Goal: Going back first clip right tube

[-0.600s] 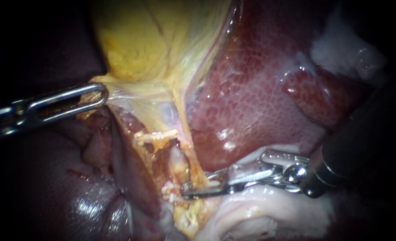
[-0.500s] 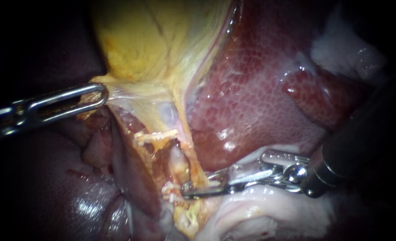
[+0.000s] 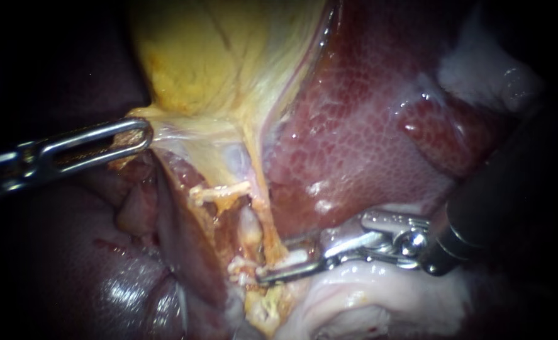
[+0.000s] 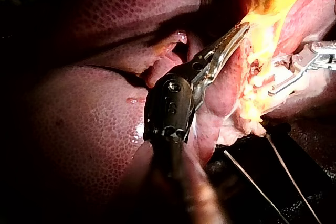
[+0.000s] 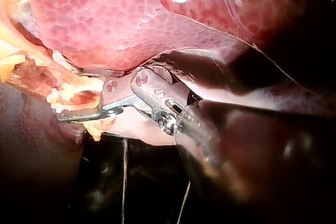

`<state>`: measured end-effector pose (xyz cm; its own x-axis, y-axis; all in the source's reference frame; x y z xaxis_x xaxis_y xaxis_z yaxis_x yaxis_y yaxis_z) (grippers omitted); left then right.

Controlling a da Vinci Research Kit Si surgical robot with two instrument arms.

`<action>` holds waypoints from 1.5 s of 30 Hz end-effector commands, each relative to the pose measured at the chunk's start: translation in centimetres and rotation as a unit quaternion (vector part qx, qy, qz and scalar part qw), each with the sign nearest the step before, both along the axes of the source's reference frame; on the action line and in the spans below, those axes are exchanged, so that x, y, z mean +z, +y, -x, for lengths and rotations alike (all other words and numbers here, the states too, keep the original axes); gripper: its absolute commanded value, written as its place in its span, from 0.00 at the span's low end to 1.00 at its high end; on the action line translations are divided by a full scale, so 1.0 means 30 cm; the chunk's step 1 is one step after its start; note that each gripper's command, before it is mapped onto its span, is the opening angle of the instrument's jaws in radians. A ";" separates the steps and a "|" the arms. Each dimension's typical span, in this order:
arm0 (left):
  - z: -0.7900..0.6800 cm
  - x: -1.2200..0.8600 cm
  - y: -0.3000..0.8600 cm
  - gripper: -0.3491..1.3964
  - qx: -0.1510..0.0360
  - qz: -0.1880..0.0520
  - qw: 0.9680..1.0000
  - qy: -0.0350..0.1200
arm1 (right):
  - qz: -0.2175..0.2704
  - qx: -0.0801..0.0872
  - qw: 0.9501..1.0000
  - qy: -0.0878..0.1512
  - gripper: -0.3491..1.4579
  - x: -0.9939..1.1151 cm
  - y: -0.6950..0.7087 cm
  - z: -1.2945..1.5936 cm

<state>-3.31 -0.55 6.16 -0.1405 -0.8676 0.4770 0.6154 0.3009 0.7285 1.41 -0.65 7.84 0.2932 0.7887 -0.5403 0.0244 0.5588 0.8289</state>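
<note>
- Honestly, the main worry is snagging. The right instrument (image 3: pixel 272 259) has its jaws apart, one on either side of the right tube (image 3: pixel 267 217), low down near the tube's base. If it backs out crooked, I reckon a jaw tip could hook the tube and tear it.
- A pale piece (image 3: pixel 293 257) sits between those jaws and might be the clip, but I can't tell for sure. If it is one and isn't seated, dragging a jaw past could pull it off.
- It's a tight space too, with the liver (image 3: pixel 367 138) just above the upper jaw and pale tissue (image 3: pixel 367 296) right under the lower one, so a scrape looks possible.
- The left instrument (image 3: pixel 141 133) is clamped on the gallbladder (image 3: pixel 190 56) at its lower edge and stretches it taut. If that grip slips, the tube could sag into the open jaws.
- Pose-wise, the right shaft comes in low from the right, with its jaws pointing nearly level across at the tube. The left shaft comes in from the left, with its jaws tilted slightly upward.
</note>
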 end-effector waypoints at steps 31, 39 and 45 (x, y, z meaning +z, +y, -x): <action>0.0036 0.0030 -0.0022 0.00 0.003 0.003 1.000 -0.002 | 0.136 0.025 0.989 0.051 0.52 -0.0543 0.0376 0.0363; 0.0136 0.0125 -0.0067 0.00 0.019 0.000 1.000 0.000 | 0.138 0.028 0.989 0.048 0.52 -0.0534 0.0366 0.0372; 0.0239 0.0208 -0.0090 0.00 0.035 -0.005 0.999 0.004 | 0.139 0.029 0.989 0.047 0.52 -0.0529 0.0357 0.0372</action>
<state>-4.08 -0.81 6.81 -0.0746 -0.8798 0.4694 0.5966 0.3378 0.7280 0.29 0.41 6.26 0.1901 0.6189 -0.7621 0.0575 0.7679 0.6380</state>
